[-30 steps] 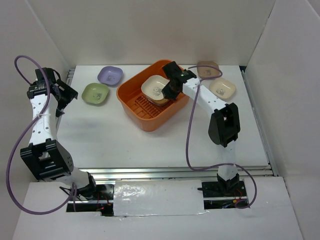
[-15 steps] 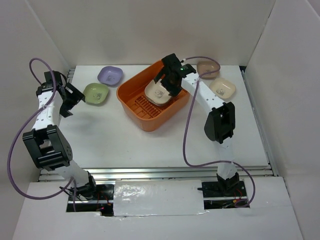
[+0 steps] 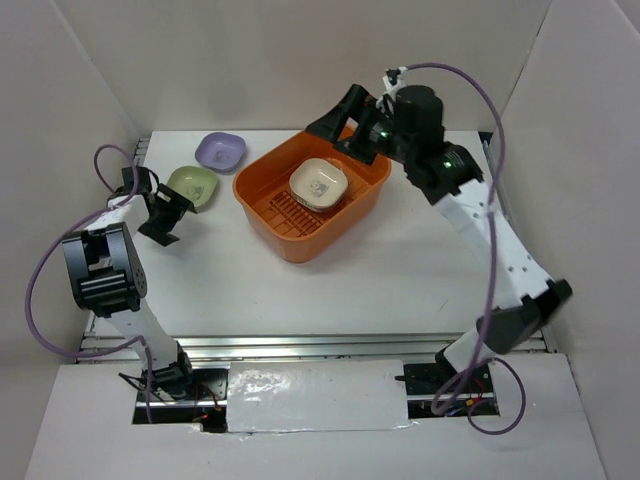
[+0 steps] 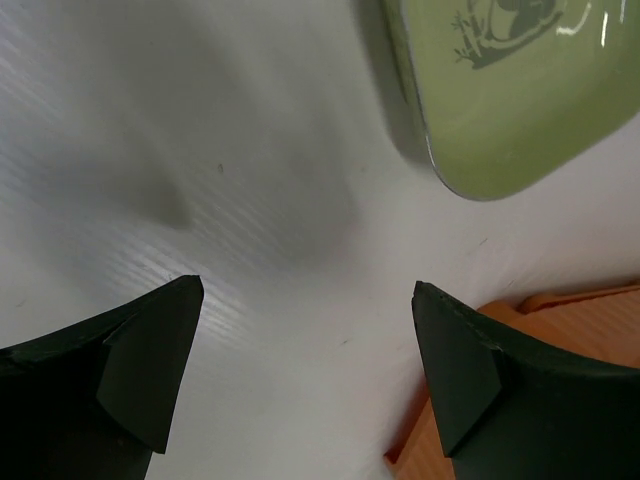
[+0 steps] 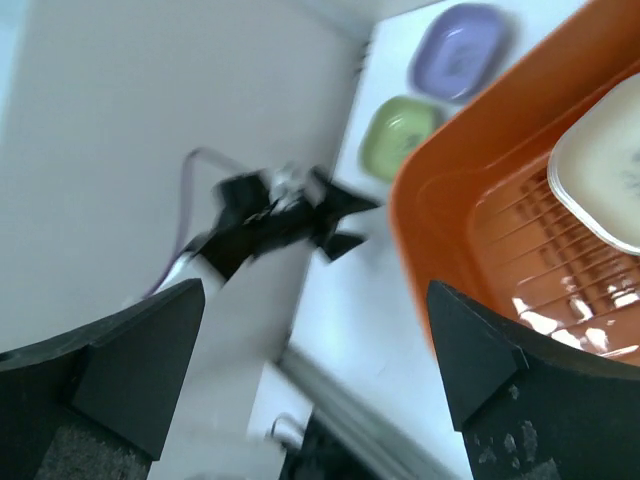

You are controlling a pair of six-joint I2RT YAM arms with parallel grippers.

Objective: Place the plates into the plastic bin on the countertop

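- where are your fingers right now?
- my left gripper (image 4: pixel 305 375) is low over the white countertop (image 3: pixel 400 270), fingers spread wide with nothing between them. my right gripper (image 5: pixel 310 350) hangs in the air by the far rim of the orange bin (image 3: pixel 310 240). it is spread wide too, and empty.
- and the plates?
- a cream plate (image 3: pixel 319 183) lies inside the bin, toward its far side, over the slotted floor. i cannot tell whether others lie under it. a green plate (image 3: pixel 192 186) rests on the countertop just left of the bin, near my left fingertips but apart from them. a purple plate (image 3: pixel 220 150) sits farther back, at the far edge of the countertop, close beside the green one.
- how does the bin sit?
- flat on the countertop, turned at an angle, one corner pointing toward my bases.
- what is the room like?
- plain white walls (image 3: pixel 300 60) close in on the left, the back and the right. the countertop is flat and white, faintly ribbed up close, with a soft grey shadow under my left wrist. a metal rail (image 3: pixel 330 345) runs along its near edge, and purple cables (image 3: pixel 40 290) loop beside each of my arms.
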